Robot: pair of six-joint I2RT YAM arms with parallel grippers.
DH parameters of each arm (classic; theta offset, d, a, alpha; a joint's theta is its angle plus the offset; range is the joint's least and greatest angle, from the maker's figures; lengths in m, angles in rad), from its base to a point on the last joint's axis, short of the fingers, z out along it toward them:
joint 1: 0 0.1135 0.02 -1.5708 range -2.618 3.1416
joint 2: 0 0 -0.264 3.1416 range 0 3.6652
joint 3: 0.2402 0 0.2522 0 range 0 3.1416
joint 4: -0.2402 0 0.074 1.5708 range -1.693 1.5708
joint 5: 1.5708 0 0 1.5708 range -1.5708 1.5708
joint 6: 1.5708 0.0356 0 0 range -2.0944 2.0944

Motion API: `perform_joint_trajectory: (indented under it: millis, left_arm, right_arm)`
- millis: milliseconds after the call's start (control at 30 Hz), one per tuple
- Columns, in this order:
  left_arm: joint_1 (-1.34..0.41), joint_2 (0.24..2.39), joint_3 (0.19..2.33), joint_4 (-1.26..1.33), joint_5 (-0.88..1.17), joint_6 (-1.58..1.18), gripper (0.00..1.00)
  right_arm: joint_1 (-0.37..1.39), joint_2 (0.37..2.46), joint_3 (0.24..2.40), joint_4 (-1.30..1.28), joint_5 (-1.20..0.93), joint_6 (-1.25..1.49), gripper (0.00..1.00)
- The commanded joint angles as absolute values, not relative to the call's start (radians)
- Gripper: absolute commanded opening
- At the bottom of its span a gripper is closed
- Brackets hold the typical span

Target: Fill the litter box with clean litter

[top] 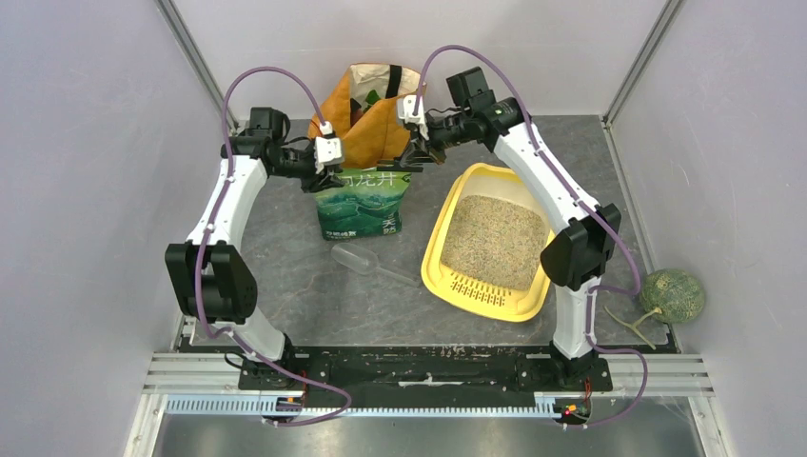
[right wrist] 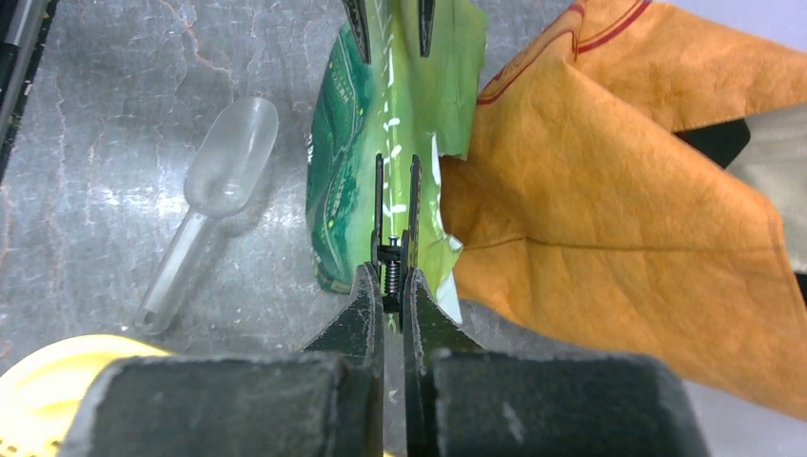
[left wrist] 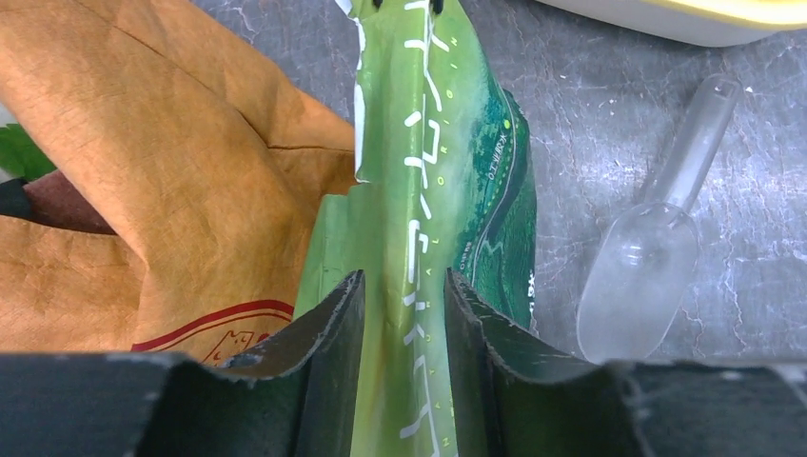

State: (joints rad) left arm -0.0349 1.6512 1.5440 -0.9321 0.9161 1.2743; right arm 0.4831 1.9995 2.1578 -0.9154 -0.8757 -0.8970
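The right arm (top: 547, 171) hides part of the litter box (top: 476, 290), probably a corner.

My left arm (top: 226, 195) and right arm (top: 547, 171) are white with black joints, a purple cable (top: 276, 71) looping over each. My left gripper (left wrist: 404, 281) has matte black, rough-edged fingers (left wrist: 328, 362).

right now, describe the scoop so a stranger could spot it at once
Start at the yellow litter box right of centre. Left of it, in front of the green bag, lies the scoop. It alone is clear plastic, lying flat.
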Motion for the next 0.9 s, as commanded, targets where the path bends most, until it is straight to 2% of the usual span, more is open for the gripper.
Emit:
perform_joint_trajectory:
  millis: [0, 167, 300, 500, 867]
  left_arm:
    - [-0.038, 1.659, 1.582, -0.967, 0.933, 1.375, 0.38]
    - [-0.038, 1.667, 1.594, -1.021, 0.937, 1.466, 0.19]
    - [-0.038, 1.682, 1.614, -1.069, 0.939, 1.524, 0.10]
    - [-0.038, 1.679, 1.614, -1.084, 0.936, 1.560, 0.02]
    - [-0.038, 1.676, 1.614, -1.089, 0.947, 1.562, 0.02]
  right_arm:
    - [0.523, 2.023, 2.178, -0.813, -0.866, -0.962, 0.00]
    - [0.553, 2.052, 2.190, -0.820, -0.848, -1.028, 0.00]
    - [0.570, 2.060, 2.198, -0.844, -0.828, -1.077, 0.00]
    - [0.590, 2.079, 2.205, -0.851, -0.814, -1.084, 0.00]
    - [0.635, 2.079, 2.186, -0.822, -0.733, -1.078, 0.00]
